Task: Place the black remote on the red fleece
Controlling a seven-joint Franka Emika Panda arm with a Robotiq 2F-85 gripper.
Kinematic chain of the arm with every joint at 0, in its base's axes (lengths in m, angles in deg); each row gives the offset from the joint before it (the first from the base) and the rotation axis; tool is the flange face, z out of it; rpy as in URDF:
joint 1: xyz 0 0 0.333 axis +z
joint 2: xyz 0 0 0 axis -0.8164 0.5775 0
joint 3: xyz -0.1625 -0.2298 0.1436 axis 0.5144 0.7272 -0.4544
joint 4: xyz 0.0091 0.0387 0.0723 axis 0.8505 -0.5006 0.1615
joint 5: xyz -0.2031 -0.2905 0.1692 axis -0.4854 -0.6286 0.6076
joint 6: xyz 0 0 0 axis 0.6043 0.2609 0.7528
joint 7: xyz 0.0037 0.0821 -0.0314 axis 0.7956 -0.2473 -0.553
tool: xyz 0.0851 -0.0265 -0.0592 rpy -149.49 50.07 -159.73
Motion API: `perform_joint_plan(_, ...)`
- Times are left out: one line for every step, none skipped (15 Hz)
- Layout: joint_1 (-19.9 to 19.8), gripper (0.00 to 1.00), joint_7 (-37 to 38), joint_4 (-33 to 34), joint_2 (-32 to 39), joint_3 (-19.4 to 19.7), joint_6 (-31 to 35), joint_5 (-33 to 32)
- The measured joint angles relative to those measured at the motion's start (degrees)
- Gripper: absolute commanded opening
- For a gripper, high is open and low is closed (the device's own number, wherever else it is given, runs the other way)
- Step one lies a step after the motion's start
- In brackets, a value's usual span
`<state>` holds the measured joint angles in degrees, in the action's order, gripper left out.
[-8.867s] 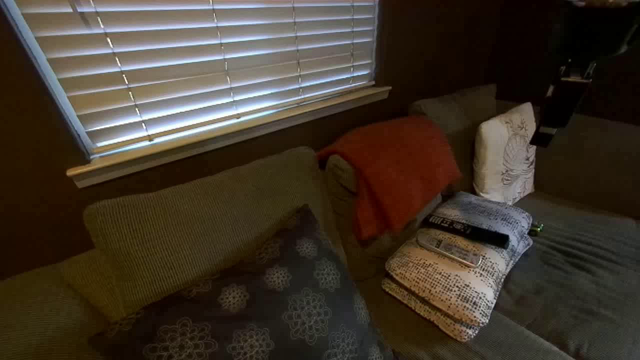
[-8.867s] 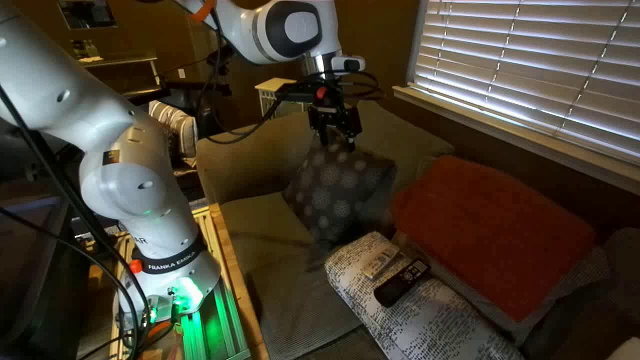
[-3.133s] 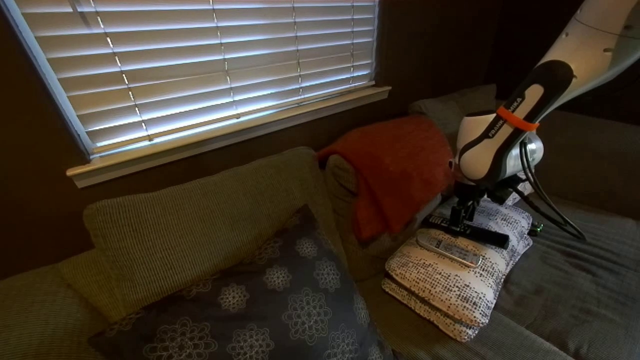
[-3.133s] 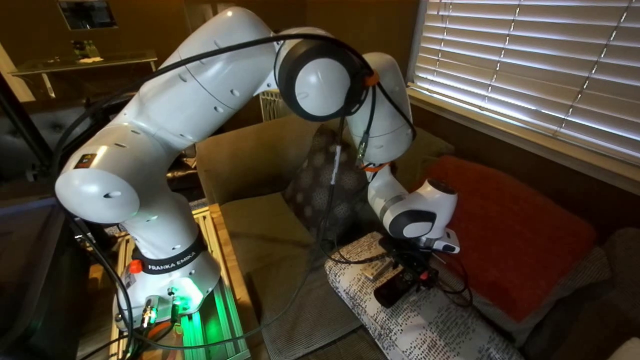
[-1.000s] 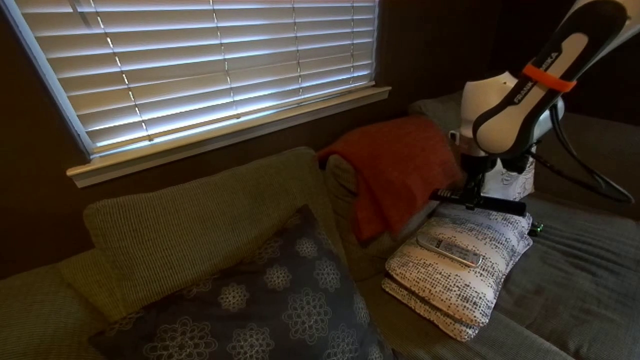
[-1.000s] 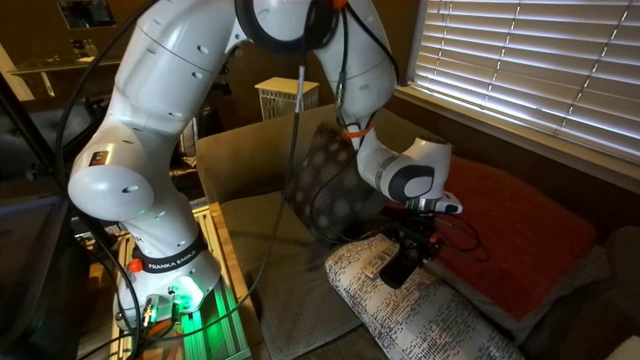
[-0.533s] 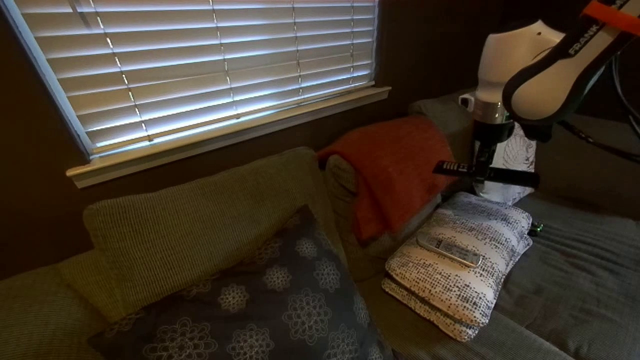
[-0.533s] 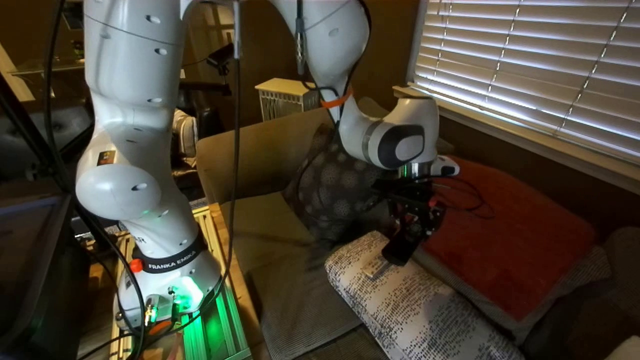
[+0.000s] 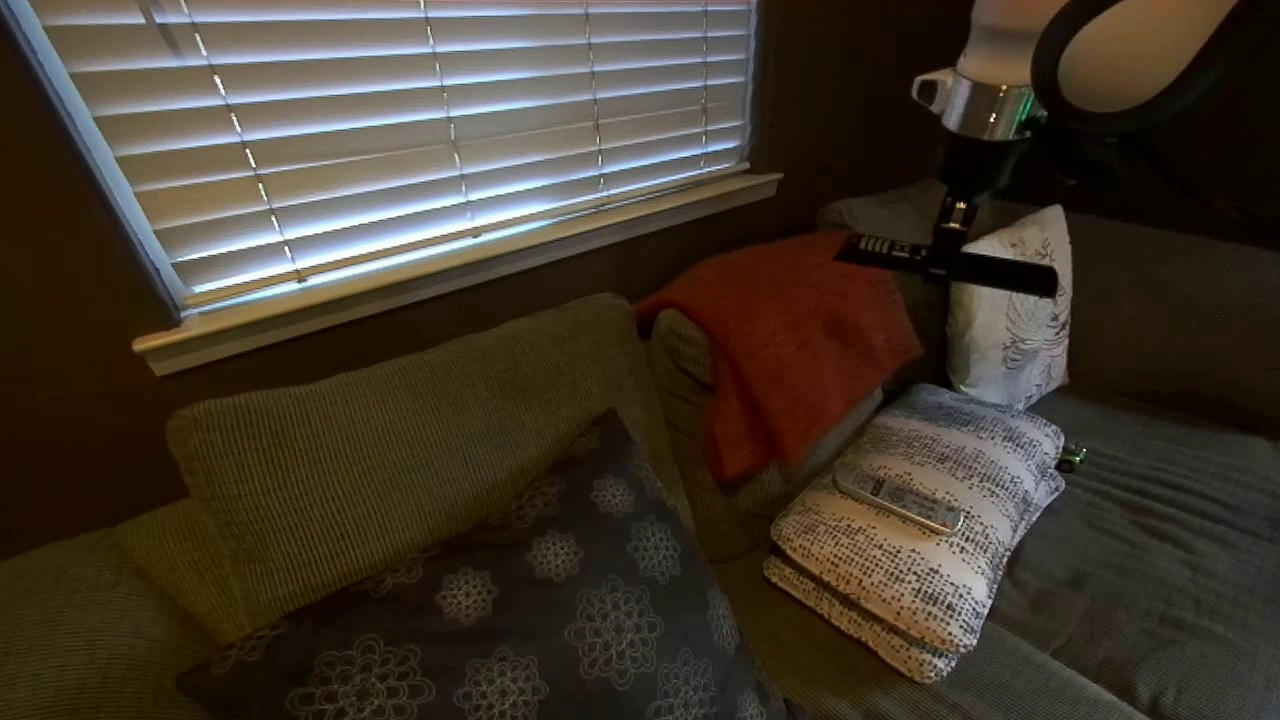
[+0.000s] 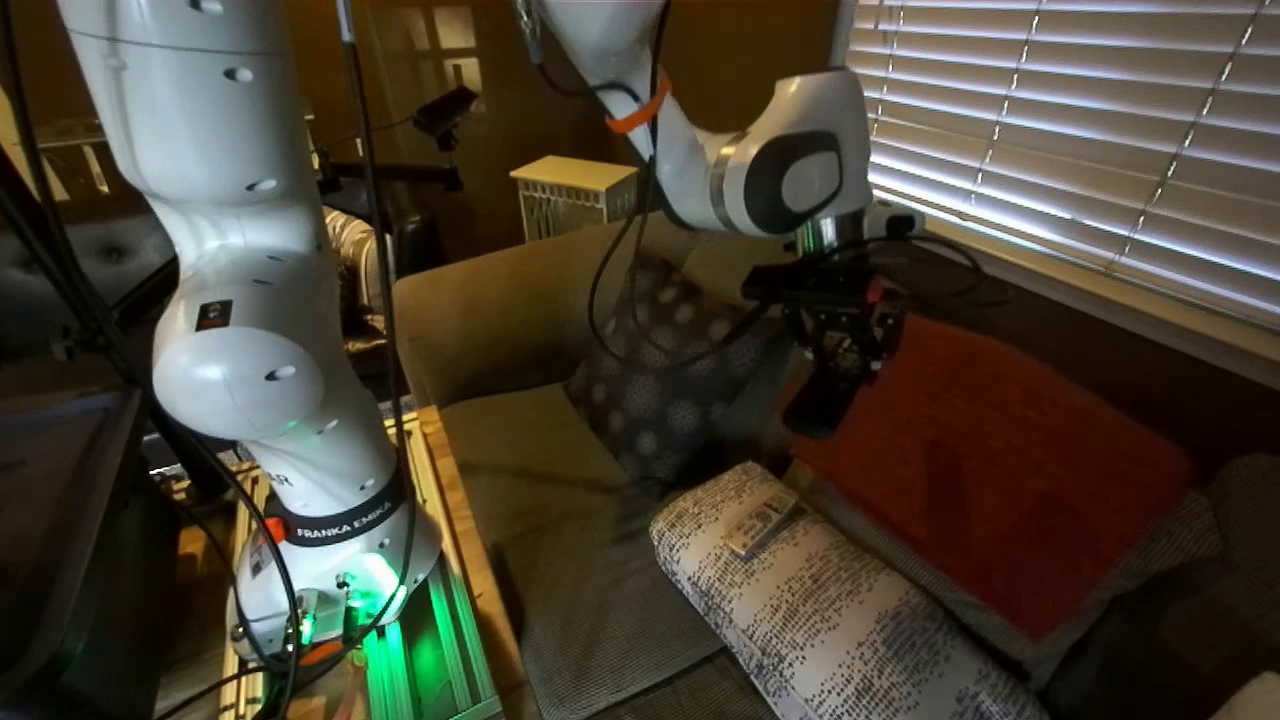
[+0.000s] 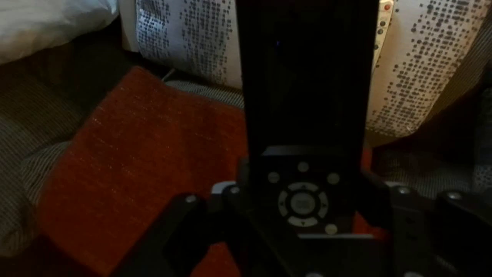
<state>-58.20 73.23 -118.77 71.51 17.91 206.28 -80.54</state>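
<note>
My gripper point(image 9: 940, 262) is shut on the black remote point(image 9: 1005, 274), which hangs roughly level in the air, well above the sofa. In the wrist view the fingers press on both long sides of the black remote point(image 11: 305, 96), near its ring of buttons. Draped over the sofa, the red fleece point(image 10: 1000, 480) lies below and beside the gripper point(image 10: 845, 360) in an exterior view. Much of the red fleece point(image 11: 153, 154) also shows under the jaws in the wrist view, apart from the remote. The remote's near button end is hidden by the gripper there.
A pale remote point(image 9: 898, 500) rests on the folded dotted blanket point(image 9: 900, 580) in front of the fleece. Behind it stands a white patterned pillow point(image 9: 1010, 360). A dark floral pillow point(image 10: 660, 370) leans on the sofa back, below a window sill point(image 9: 460, 265).
The gripper came down, took hold of the black remote on the dotted blanket and lifted it. Over the last second it has risen further, toward the window side, with the remote held.
</note>
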Motion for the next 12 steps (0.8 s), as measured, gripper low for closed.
perform_joint_plan(0.07,0.37,0.18,0.77,-0.80,-0.74,-0.98,0.03)
perform_joint_plan(0.12,0.37,0.25,1.73,-1.36,-1.46,-1.85,0.27)
perform_joint_plan(0.19,0.62,0.26,2.90,-1.63,-2.14,-2.73,0.70)
perform_joint_plan(0.21,0.62,0.26,3.54,-1.66,-2.45,-2.97,0.76)
perform_joint_plan(0.18,0.62,0.26,3.48,-1.52,-2.48,-2.97,0.76)
perform_joint_plan(0.06,0.62,0.26,3.32,-1.33,-2.46,-2.97,0.76)
perform_joint_plan(-0.05,0.62,0.26,3.24,-1.16,-2.41,-2.97,0.75)
perform_joint_plan(-0.08,0.62,0.25,3.23,-1.06,-2.36,-2.97,0.75)
perform_joint_plan(-0.08,0.37,0.25,3.23,-1.05,-2.36,-2.97,0.75)
perform_joint_plan(-0.08,0.37,0.25,3.22,-1.05,-2.35,-2.97,0.75)
perform_joint_plan(-0.09,0.37,0.29,3.23,-1.03,-2.35,-2.97,0.76)
perform_joint_plan(-0.14,0.37,0.27,3.35,-0.97,-2.35,-2.97,1.50)
